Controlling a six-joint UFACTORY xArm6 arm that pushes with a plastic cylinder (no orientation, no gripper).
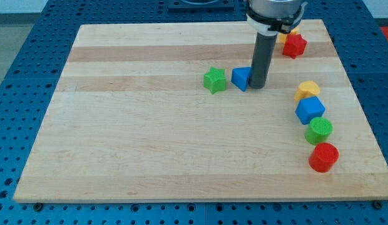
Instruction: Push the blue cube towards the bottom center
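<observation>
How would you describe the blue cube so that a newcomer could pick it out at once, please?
Start at the wooden board's right edge, where four blocks run downward in a curved column. The blue cube is second from the top, below the yellow block and above the green cylinder. It is the only blue block there.

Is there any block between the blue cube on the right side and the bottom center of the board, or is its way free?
Nothing visible blocks it. The blue cube has bare board toward the bottom center. The green cylinder touches it below, slightly right. My tip is by the blue triangular block.
</observation>
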